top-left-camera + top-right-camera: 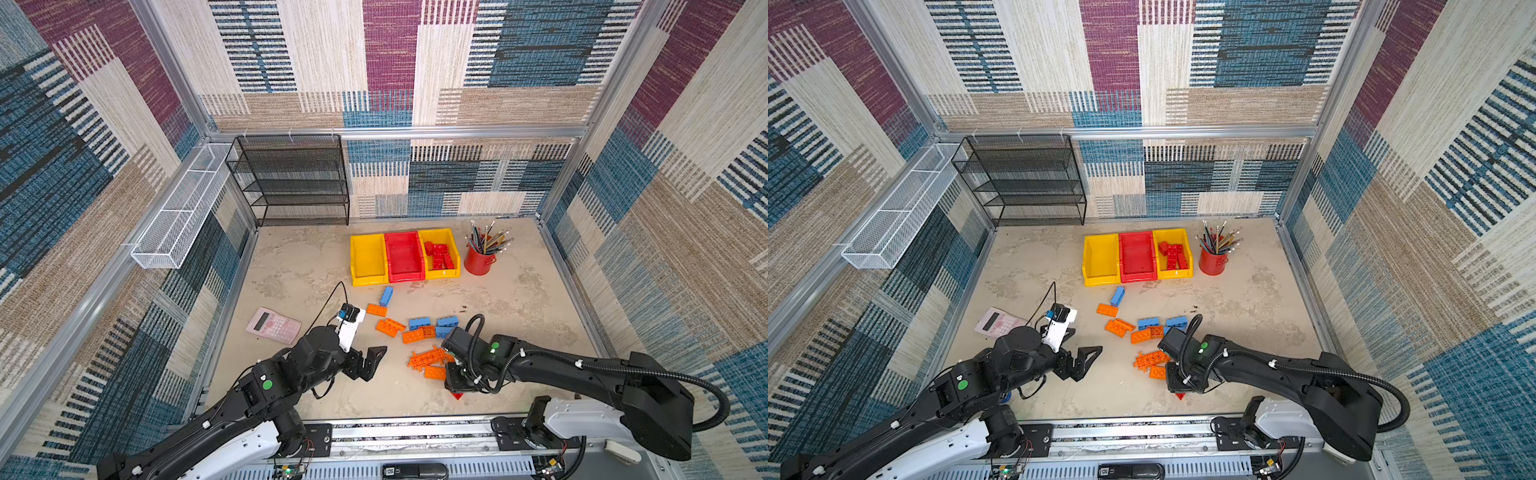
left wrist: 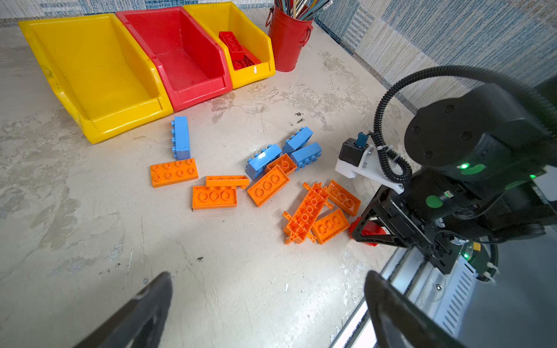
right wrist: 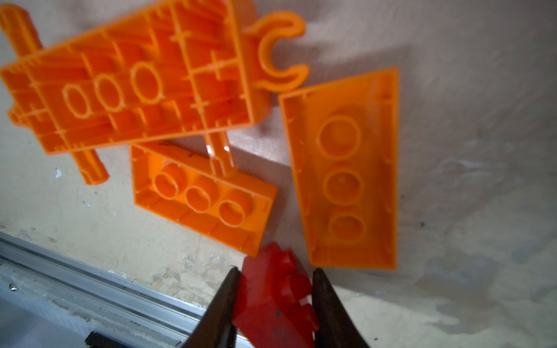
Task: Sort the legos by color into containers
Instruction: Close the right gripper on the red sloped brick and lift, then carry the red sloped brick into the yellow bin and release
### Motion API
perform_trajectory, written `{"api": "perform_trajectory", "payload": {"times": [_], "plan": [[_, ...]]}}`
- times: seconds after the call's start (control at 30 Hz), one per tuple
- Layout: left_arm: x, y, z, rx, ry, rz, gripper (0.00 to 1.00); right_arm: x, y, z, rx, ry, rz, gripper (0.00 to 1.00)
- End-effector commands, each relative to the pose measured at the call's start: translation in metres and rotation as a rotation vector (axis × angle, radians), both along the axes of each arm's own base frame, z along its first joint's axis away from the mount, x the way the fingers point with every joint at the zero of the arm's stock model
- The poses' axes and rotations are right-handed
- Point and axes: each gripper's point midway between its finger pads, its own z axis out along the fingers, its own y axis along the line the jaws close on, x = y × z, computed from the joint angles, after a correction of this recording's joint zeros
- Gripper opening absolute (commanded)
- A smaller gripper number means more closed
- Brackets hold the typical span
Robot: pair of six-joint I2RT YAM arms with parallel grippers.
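red brick (image 3: 274, 289): just beside the toothed orange plate (image 2: 307, 211), on its front-rail side | right gripper (image 3: 275, 272): clamped on this brick | left gripper (image 2: 265, 304): wide apart, empty, further from the plate | likely goal: yellow bin (image 1: 444, 274) holding red bricks, well beyond the plate toward the back wall; right arm nearer

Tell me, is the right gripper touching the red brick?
Touching. The right wrist view shows it: both fingers of the right gripper lie against opposite sides of the red brick, no gap visible.
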Motion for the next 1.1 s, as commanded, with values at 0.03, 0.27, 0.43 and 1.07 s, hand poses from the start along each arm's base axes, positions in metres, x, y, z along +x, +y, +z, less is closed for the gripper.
{"api": "perform_trajectory", "payload": {"times": [0.03,0.27,0.43,1.07], "plan": [[0.003,0.002,0.002,0.003,-0.012,0.015,1.00,0.011,-0.002,0.013,-0.019,-0.056,-0.026,0.29],[0.009,-0.003,0.006,0.020,-0.033,0.013,1.00,0.058,0.003,0.049,-0.053,-0.194,-0.056,0.30],[0.021,-0.013,0.008,0.061,-0.049,0.005,1.00,0.134,0.008,0.082,-0.007,-0.314,-0.098,0.30],[0.138,-0.011,0.000,0.037,0.115,0.095,0.99,0.414,0.003,0.112,-0.138,-0.491,-0.080,0.33]]}}
